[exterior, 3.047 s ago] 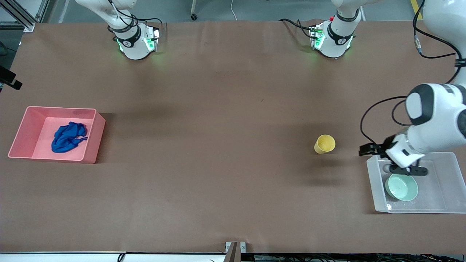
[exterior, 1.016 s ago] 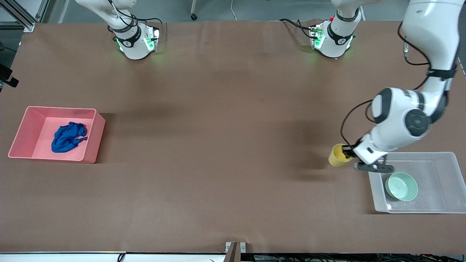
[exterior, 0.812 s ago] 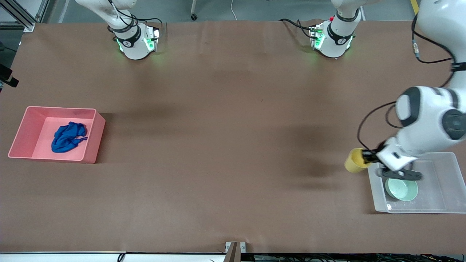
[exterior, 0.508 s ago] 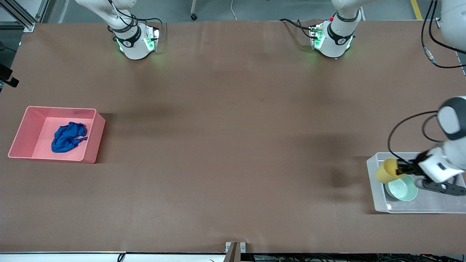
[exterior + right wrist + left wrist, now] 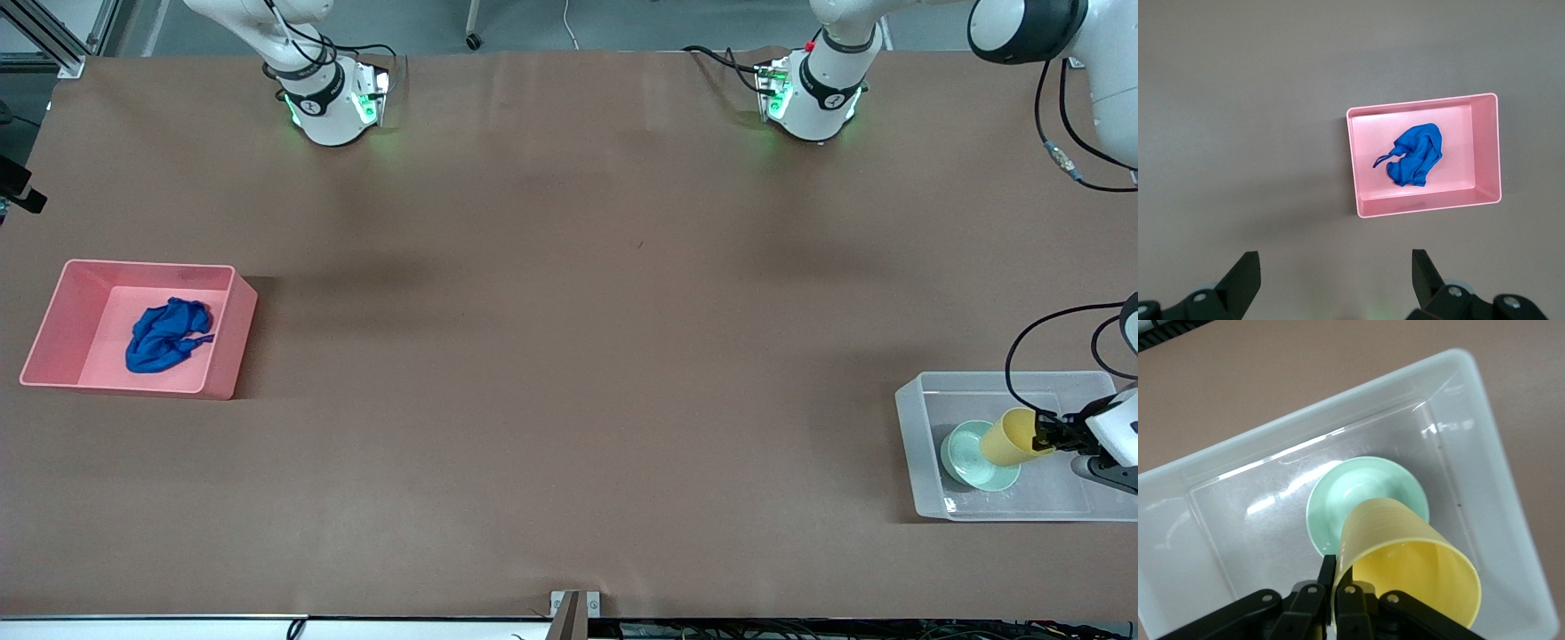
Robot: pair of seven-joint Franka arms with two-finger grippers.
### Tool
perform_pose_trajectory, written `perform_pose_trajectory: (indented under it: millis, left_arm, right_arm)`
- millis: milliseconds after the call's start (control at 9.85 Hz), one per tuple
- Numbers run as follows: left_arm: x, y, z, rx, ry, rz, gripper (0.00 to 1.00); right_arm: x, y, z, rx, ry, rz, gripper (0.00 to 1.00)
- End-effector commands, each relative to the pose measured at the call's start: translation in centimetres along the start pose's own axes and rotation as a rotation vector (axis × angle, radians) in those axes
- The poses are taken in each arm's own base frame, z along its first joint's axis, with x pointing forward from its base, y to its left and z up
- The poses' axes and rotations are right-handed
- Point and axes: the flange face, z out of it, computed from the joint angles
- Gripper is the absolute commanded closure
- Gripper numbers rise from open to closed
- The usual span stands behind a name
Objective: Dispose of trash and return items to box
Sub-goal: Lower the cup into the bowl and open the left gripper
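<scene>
My left gripper (image 5: 1042, 434) is shut on the rim of the yellow cup (image 5: 1009, 436) and holds it tilted inside the clear box (image 5: 909, 418), partly over the mint-green bowl (image 5: 962, 455). In the left wrist view the cup (image 5: 1411, 567) is pinched at its rim by the gripper (image 5: 1337, 579), above the bowl (image 5: 1338, 503) in the box (image 5: 1231, 520). The blue wad (image 5: 164, 334) lies in the pink bin (image 5: 227, 351). My right gripper (image 5: 1335, 267) is open and empty, high above the table near the pink bin (image 5: 1425, 101) and the wad (image 5: 1415, 155).
The pink bin stands at the right arm's end of the table and the clear box at the left arm's end. The two arm bases (image 5: 324, 98) (image 5: 813, 89) stand along the table's edge farthest from the front camera. Brown tabletop lies between the bin and the box.
My left gripper took the yellow cup off the table and carried it toward the left arm's end, into the clear box over the bowl. The bin and the wad have not moved.
</scene>
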Motion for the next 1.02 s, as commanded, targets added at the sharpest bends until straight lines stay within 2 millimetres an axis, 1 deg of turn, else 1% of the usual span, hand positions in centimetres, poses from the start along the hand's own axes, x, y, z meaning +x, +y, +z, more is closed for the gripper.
perform_pose_trajectory:
  millis: [0, 102, 203, 305, 406, 508, 609, 711, 812, 914]
  left_arm:
    - [0.4, -0.4, 4.1, 0.024, -0.007, 0.025, 0.99]
    - [0.0, -0.7, 5.3, 0.019, -0.011, 0.020, 0.98]
    - [-0.2, -0.5, 6.3, 0.011, -0.022, 0.016, 0.92]
    - [-0.3, -0.3, 6.7, 0.005, -0.027, 0.008, 0.83]
    - [-0.2, -0.1, 6.3, 0.004, -0.023, 0.006, 0.67]
    - [-0.1, -0.2, 5.9, 0.006, -0.017, -0.002, 0.44]
    - [0.1, -0.1, 4.9, 0.013, -0.008, -0.015, 0.28]
    - [0.3, 0.1, 2.9, 0.023, 0.002, -0.009, 0.19]
    - [0.5, 0.8, -1.0, 0.037, 0.015, -0.010, 0.13]
    - [1.7, 2.4, -4.0, 0.054, 0.046, -0.015, 0.10]
  right_arm:
    - [-0.1, -0.2, -0.2, 0.000, -0.003, 0.013, 0.00]
    - [0.0, -0.3, -0.1, 0.000, -0.004, 0.013, 0.00]
    - [0.0, -0.3, -0.1, 0.000, -0.003, 0.013, 0.00]
    - [0.0, -0.3, -0.1, 0.000, -0.004, 0.013, 0.00]
    - [0.0, -0.3, -0.1, 0.000, -0.003, 0.013, 0.00]
    - [0.0, -0.2, -0.1, 0.000, -0.003, 0.015, 0.00]
    - [0.0, -0.2, -0.1, 0.000, -0.003, 0.015, 0.00]
    - [0.0, -0.2, -0.1, 0.000, -0.001, 0.015, 0.00]
    - [0.0, -0.2, -0.1, 0.000, 0.000, 0.015, 0.00]
    - [0.0, -0.2, -0.1, 0.000, -0.001, 0.015, 0.00]
